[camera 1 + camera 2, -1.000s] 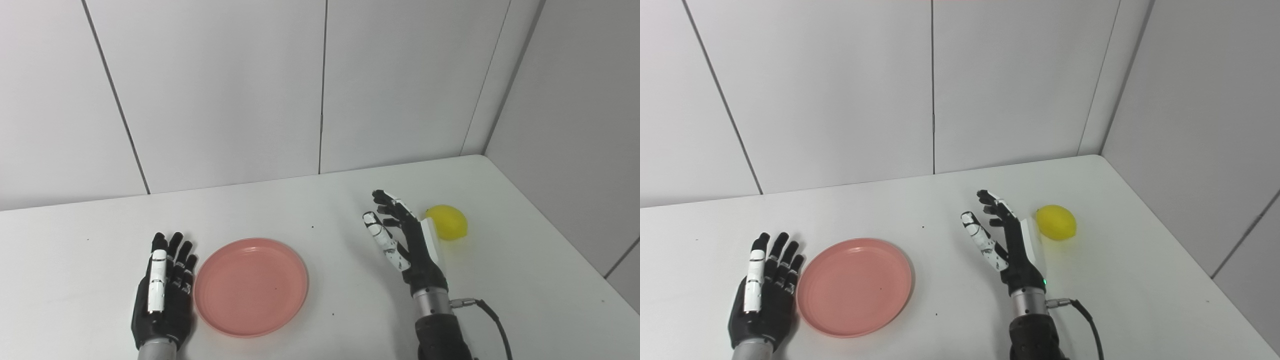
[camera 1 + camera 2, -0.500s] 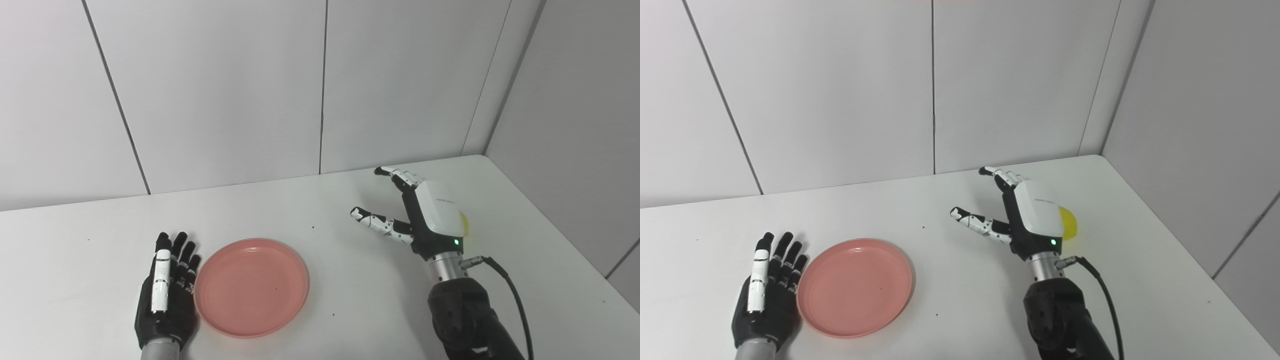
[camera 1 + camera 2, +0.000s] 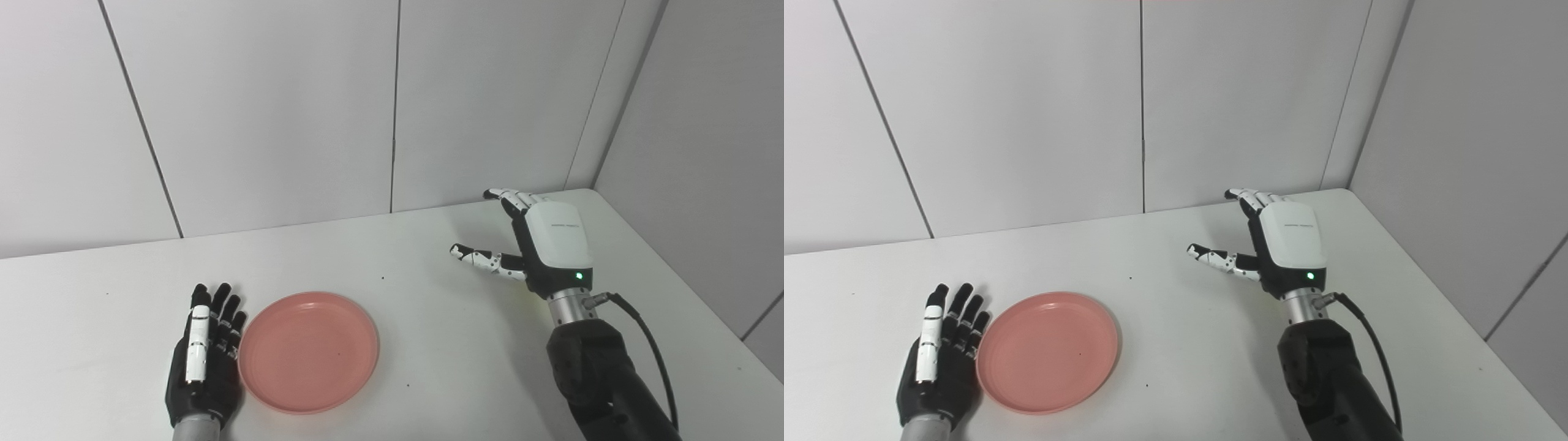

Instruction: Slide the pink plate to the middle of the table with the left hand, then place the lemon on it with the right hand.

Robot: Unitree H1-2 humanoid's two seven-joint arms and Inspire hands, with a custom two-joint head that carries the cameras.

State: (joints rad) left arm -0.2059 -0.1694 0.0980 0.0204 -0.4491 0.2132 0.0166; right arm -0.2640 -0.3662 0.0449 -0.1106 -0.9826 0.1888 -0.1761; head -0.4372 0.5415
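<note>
The round pink plastic plate (image 3: 308,351) lies flat on the white table (image 3: 380,306), left of centre and toward the near edge. The black-and-white left hand (image 3: 204,361) rests beside it on the table, fingers straight and a little spread, holding nothing; its edge lies just beside the plate's left rim, and whether the two touch cannot be told from either eye view.

The right hand (image 3: 539,251), with a white shell on its back, hovers palm-down over the far right of the table, fingers stretched forward and thumb out to the left, wide open and empty as far as the views show. The lemon does not show in either eye view; it is probably hidden beneath this hand, though that is only a guess.

The plate looks light, stiff and shallow, with a raised lip. On a smooth tabletop it should slide easily, so a sideways push against the left rim would likely serve better than any grasp; pressing down on the lip could tip it. A lemon is firm, rounded and somewhat slick, and it tends to roll, so the grasp most likely to hold would close from above around its widest part, thumb on one side and fingers on the other.
</note>
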